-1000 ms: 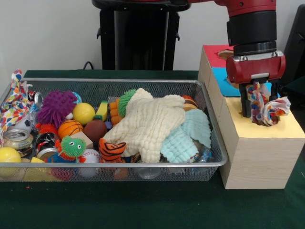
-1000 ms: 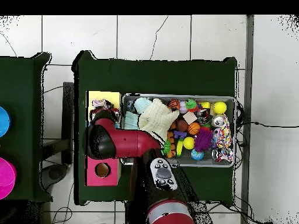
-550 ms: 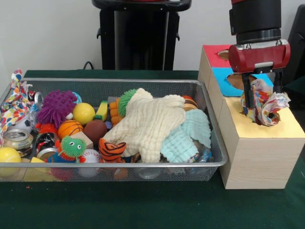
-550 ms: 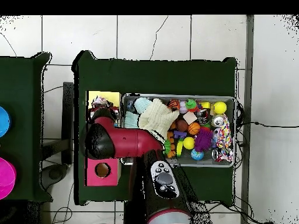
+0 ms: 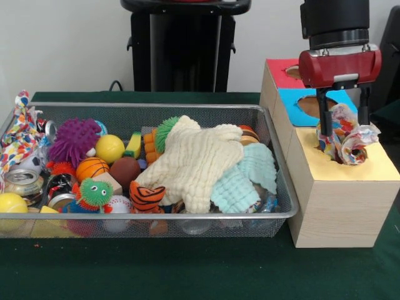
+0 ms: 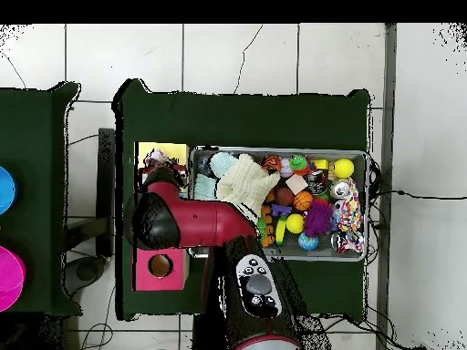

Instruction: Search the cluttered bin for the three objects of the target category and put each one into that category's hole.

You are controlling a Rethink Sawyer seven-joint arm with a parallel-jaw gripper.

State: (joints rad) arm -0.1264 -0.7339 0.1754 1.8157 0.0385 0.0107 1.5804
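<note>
The red and black gripper (image 5: 341, 115) has risen since a second ago, its fingers spread and empty, leaving the multicoloured crumpled wrapper lodged, half sunk, in the hole of the yellow-topped wooden box (image 5: 337, 200), at the wire mesh bin's (image 5: 269, 134) three o'clock, so this drop looks nearly complete.

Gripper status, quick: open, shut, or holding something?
Gripper: open, fingers either side of the crumpled wrapper, which sits in the hole of the yellow box section; not clamped on it.
</note>
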